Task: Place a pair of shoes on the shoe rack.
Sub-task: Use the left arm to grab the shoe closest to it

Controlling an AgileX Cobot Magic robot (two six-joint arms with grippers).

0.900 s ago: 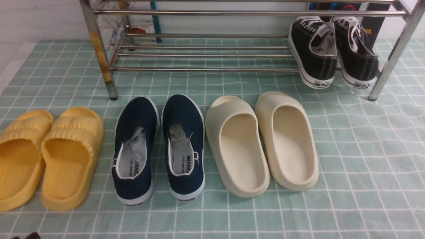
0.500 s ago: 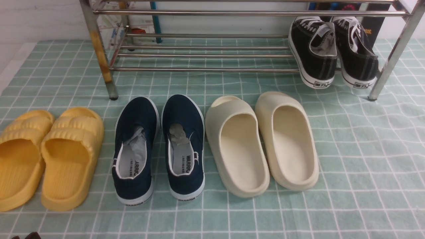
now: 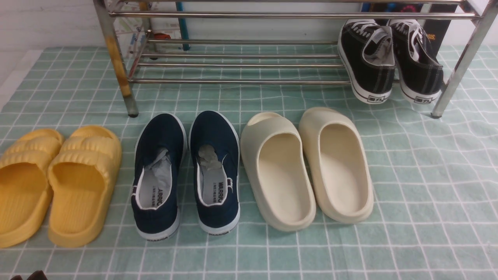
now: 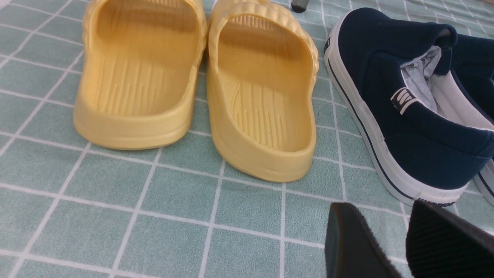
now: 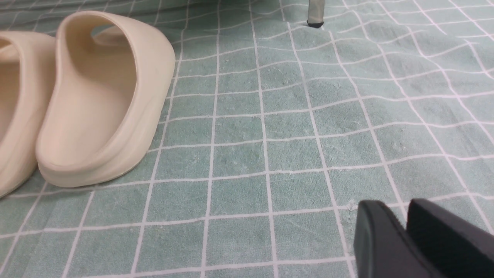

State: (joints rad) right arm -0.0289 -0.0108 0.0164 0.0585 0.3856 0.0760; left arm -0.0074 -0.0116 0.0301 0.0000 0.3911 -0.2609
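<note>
Two navy slip-on shoes, the left one [image 3: 159,175] and the right one [image 3: 216,171], stand side by side on the cloth, toes toward the chrome shoe rack [image 3: 241,81] behind them. In the left wrist view the nearer navy shoe [image 4: 389,116] lies just beyond my left gripper [image 4: 380,210]. That gripper is open, apart from the shoe's heel, with only cloth showing between its fingers. My right gripper [image 5: 397,210] is partly open and empty, low over bare cloth to the right of the cream slides. Only a dark tip of the left gripper [image 3: 29,277] shows in the front view.
Yellow slides [image 3: 54,182] sit left of the navy pair and cream slides [image 3: 307,167] right of it. Black lace-up sneakers [image 3: 389,58] lean on the rack's lower bars at the right. A green checked cloth [image 3: 428,194] covers the floor.
</note>
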